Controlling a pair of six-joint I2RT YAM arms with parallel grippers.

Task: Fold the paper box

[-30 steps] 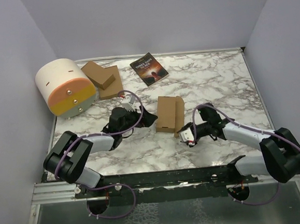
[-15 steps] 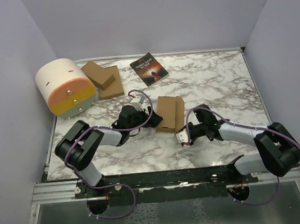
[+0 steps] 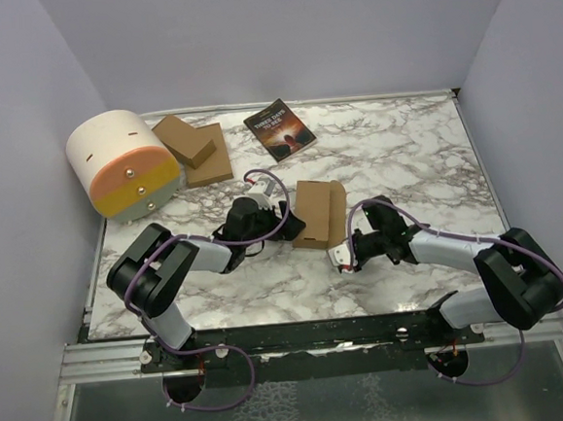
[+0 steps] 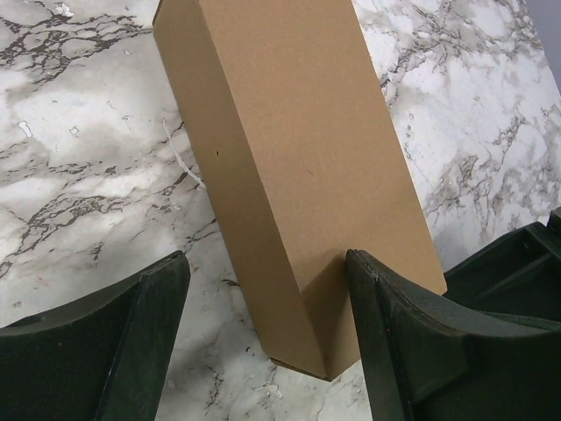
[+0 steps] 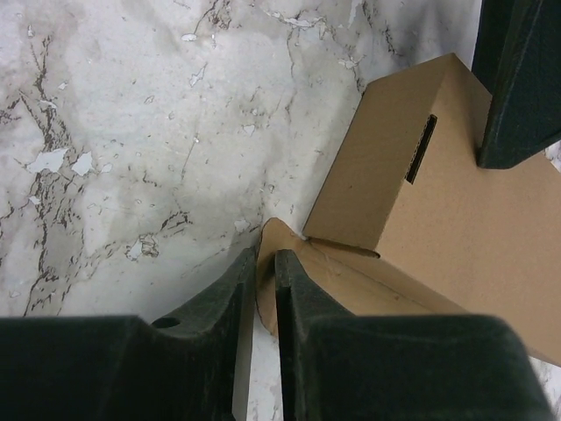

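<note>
The right gripper [image 5: 266, 260] has its fingers drawn almost together on the rounded edge of a flap [image 5: 337, 276] of the paper box [image 5: 456, 219]. Its wrist view shows the thin cardboard caught in the narrow gap, a detail too small to make out from overhead. That view also shows a slot cut in the box's end panel.

The left gripper [image 4: 267, 263] stands wide open astride the box's near end. One finger [image 4: 394, 333] lies against the top face and the other is over bare marble.

From above, the box lies flat in the middle of the table [image 3: 404, 152], between the two grippers. A dark book [image 3: 279, 130], a stack of cardboard pieces [image 3: 194, 147] and a cream-and-orange drum [image 3: 124, 164] sit along the far side.
</note>
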